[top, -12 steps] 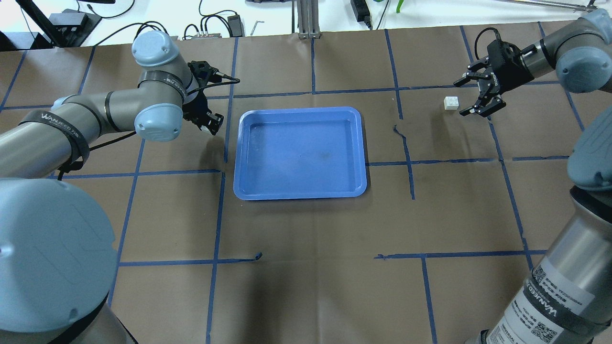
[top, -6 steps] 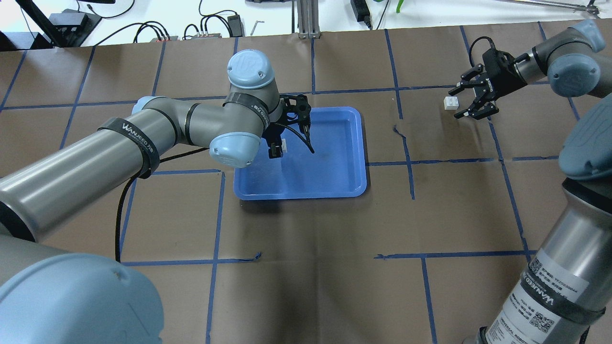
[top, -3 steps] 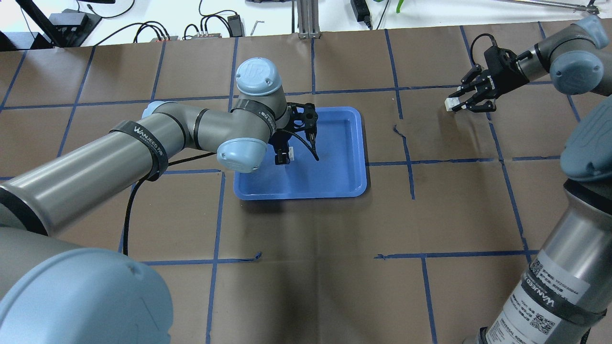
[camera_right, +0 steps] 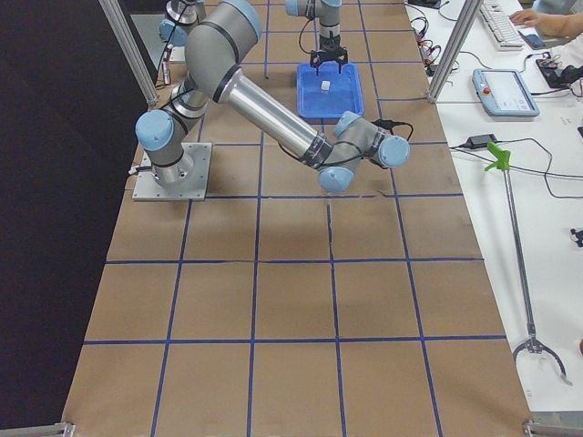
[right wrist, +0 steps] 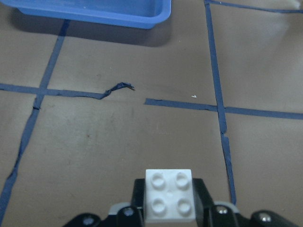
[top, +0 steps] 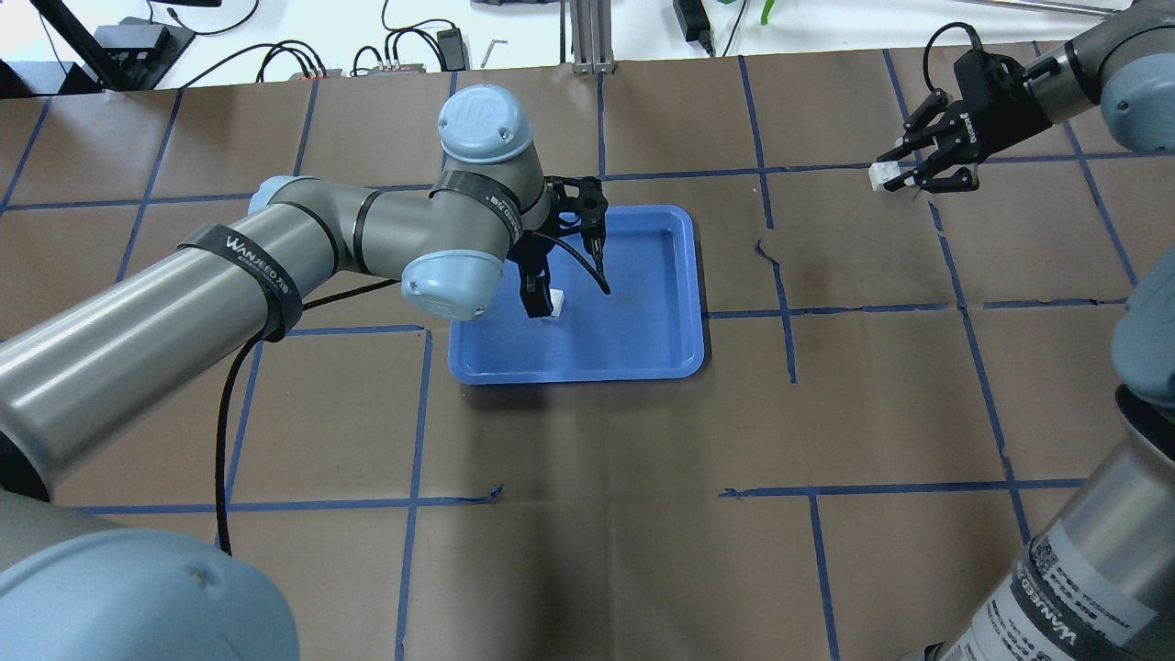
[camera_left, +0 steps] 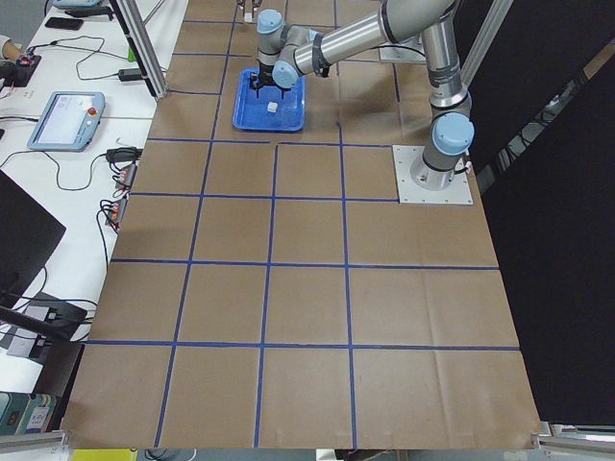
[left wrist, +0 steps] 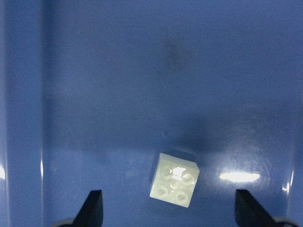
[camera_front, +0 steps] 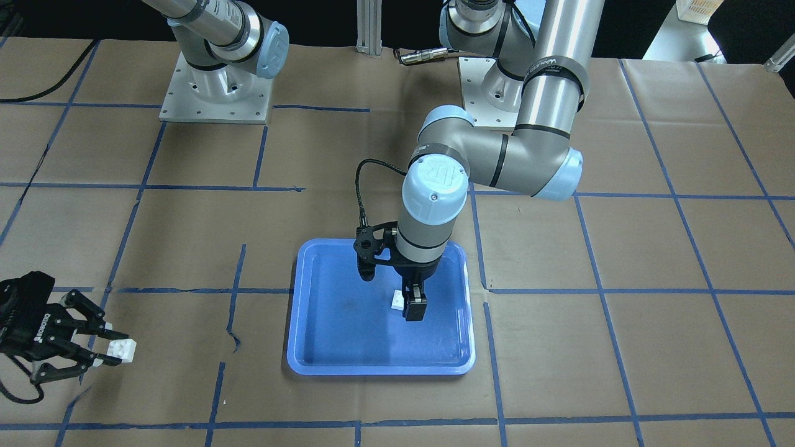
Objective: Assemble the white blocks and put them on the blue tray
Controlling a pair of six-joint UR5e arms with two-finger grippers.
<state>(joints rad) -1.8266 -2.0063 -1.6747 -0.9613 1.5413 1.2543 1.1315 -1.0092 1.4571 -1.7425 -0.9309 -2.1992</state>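
Observation:
The blue tray (top: 643, 317) lies mid-table. One white block (top: 555, 300) lies on the tray floor, studs up; it also shows in the front view (camera_front: 395, 302) and the left wrist view (left wrist: 174, 187). My left gripper (top: 531, 280) hangs open just over it, fingers (left wrist: 94, 210) wide apart and not touching it. My right gripper (top: 895, 176) is shut on the second white block (top: 883, 174) at the far right, well away from the tray and off the paper. The right wrist view shows that block (right wrist: 169, 194) between the fingers, studs up.
Brown paper with a blue tape grid covers the table. A torn tape strip (top: 776, 266) lies between the tray and my right gripper. Cables and an aluminium post (top: 587, 37) sit at the far edge. The left arm's wrist (top: 454, 285) overhangs the tray's left rim.
My left arm swung from left of the tray to over it and let its white block go onto the tray. My right gripper shut on the other block and lifted it up and away.

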